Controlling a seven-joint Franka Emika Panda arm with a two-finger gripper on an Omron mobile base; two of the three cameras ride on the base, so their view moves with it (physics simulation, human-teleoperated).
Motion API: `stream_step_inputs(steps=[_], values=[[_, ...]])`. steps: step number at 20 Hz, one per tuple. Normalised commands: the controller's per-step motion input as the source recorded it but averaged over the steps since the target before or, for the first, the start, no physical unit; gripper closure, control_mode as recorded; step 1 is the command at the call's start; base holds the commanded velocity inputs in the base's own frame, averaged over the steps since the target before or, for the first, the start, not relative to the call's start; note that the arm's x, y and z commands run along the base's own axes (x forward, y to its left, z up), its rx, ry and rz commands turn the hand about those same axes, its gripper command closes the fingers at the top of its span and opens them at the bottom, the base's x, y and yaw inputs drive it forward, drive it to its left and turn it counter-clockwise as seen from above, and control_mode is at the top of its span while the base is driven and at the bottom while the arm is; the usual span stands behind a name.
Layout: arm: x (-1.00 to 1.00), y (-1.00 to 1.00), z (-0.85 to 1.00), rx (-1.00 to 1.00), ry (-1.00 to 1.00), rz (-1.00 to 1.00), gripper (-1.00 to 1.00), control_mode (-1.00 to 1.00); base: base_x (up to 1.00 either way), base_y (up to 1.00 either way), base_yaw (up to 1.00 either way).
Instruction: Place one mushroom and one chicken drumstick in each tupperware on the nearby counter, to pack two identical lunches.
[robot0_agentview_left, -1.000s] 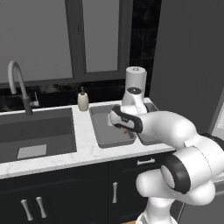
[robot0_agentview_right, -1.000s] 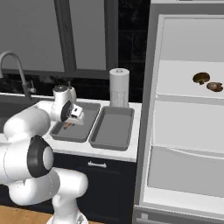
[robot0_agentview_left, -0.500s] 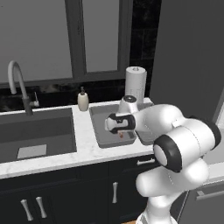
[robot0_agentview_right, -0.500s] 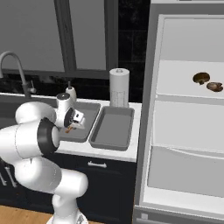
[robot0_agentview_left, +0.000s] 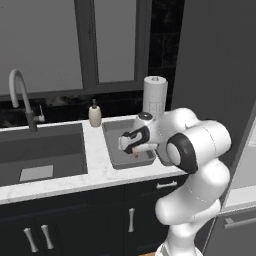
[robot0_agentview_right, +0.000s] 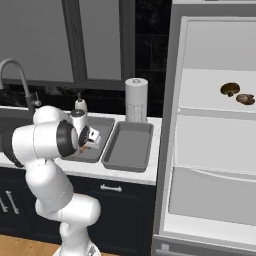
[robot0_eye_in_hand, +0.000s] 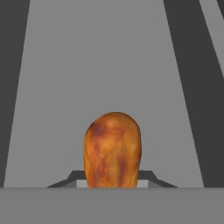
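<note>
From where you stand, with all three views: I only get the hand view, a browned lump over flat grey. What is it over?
Observer: The gripper holds a chicken drumstick above the left tupperware on the counter.
Operator: Is there a second container?
Observer: Yes, the right tupperware sits right beside it, with nothing in it.
Operator: Any mushrooms around?
Observer: Two brown mushrooms lie on a shelf of the open fridge.
</note>
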Motion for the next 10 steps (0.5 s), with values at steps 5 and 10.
stream_step_inputs(steps=[5, 10], values=[[0.38, 0.06, -0.18, 0.0, 0.02, 0.0, 1.0, -1.0, 0.0, 0.0, 0.0], [0.05, 0.02, -0.38, 0.0, 0.01, 0.0, -1.0, -1.0, 0.0, 0.0, 0.0]])
